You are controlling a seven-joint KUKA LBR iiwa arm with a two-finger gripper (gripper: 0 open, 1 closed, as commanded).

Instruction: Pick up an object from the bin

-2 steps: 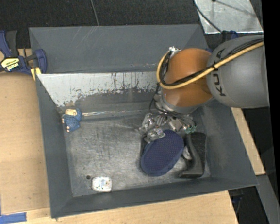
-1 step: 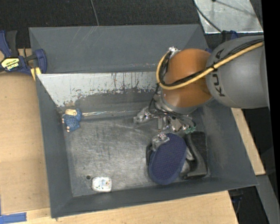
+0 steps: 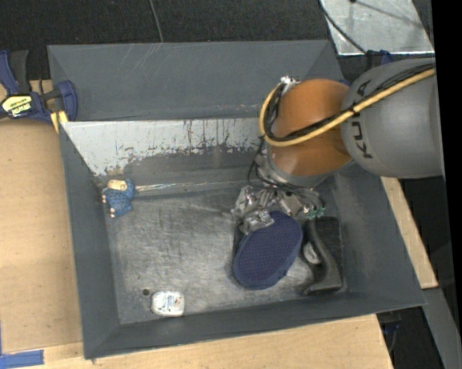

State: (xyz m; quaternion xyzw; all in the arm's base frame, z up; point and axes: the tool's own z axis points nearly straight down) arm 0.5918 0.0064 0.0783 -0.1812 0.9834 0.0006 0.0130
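My gripper (image 3: 259,207) hangs low in the right half of the bin, just above the upper edge of a dark blue oval pad (image 3: 265,250) that lies on the floor. Its metal fingers are bunched close over that edge; whether they grip it is not visible. A black angled tool (image 3: 324,260) lies right of the pad, against the bin's right wall, with a small white piece (image 3: 310,253) beside it.
A small blue figure (image 3: 119,197) rests at the back left of the floor. A little white-and-blue object (image 3: 167,303) sits near the front left corner. The orange-covered wrist and arm overhang the bin's right side.
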